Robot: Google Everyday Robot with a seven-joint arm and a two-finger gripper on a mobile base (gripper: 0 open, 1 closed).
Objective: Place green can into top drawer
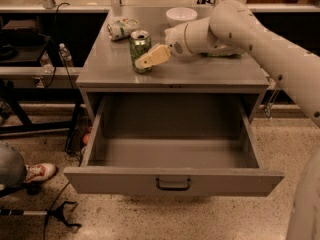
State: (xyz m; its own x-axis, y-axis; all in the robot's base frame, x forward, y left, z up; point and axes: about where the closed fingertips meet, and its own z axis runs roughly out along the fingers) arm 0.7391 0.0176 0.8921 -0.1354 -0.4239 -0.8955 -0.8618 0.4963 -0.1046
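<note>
The green can (139,48) stands upright on the cabinet top (200,74), left of centre, with its silver top showing. My gripper (151,57) reaches in from the right and is right at the can's right side, overlapping its lower half. The can still stands on the top. The top drawer (172,180) is pulled wide open below, grey and empty inside, with a small dark handle at the middle of its front panel.
A paler crushed can (122,28) lies at the back left of the top. A white bowl (181,15) stands at the back centre. A green bag (216,54) peeks from behind my arm. A person's shoe (40,172) and a stand's legs are on the floor at left.
</note>
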